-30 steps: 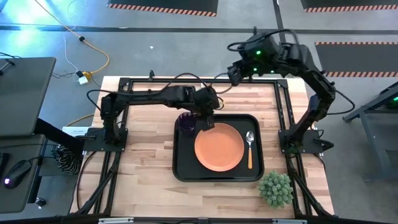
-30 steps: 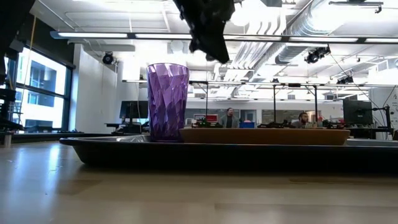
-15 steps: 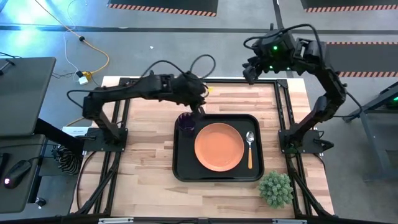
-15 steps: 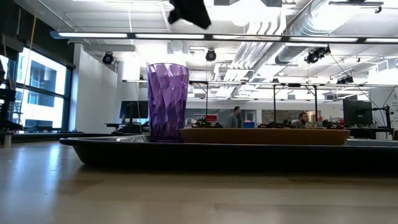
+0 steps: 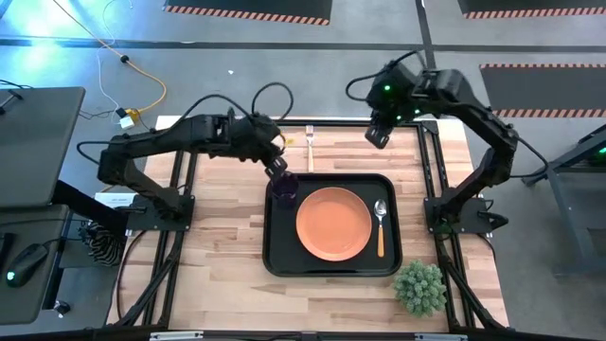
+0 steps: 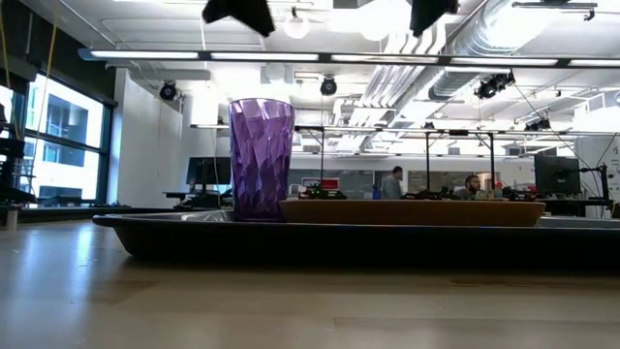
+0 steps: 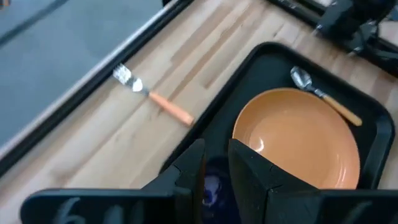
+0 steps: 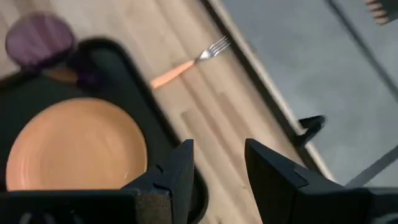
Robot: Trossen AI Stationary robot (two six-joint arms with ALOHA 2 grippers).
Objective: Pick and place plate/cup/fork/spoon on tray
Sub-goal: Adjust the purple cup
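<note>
Hovering above the far left corner of the large black rectangular tray (image 5: 331, 225), the left gripper (image 5: 276, 167), jaws parted by a narrow gap and holding nothing. Just beneath and beyond those jaws in the left wrist view, the small translucent purple tumbler (image 7: 212, 187), upright in that tray corner. Ahead of the same jaws, the round orange-terracotta plate (image 7: 296, 138) in the tray's middle, and past it the spoon with silver bowl and orange handle (image 7: 324, 96) lying along the tray's right side. Off to one side of the jaws, on the bare wooden table (image 5: 222, 246) outside the tray, the slim fork with silver tines and pale orange handle (image 7: 154, 98).

Raised over the table's far edge, well apart from the tray, the right gripper (image 5: 378, 134), jaws parted wider and likewise empty. Ahead of those jaws in the right wrist view, the fork (image 8: 187, 63), with plate (image 8: 76, 143) and tumbler (image 8: 38, 38) farther off; no spoon in that picture.

Seen from above: the fork (image 5: 309, 136) lying between the two grippers, near the table's far edge. Seen only from table height: the tumbler (image 6: 261, 158) standing tall beside the plate's rim (image 6: 412, 212), fork and spoon hidden behind the tray's wall (image 6: 368, 243), people far back in the room.
</note>
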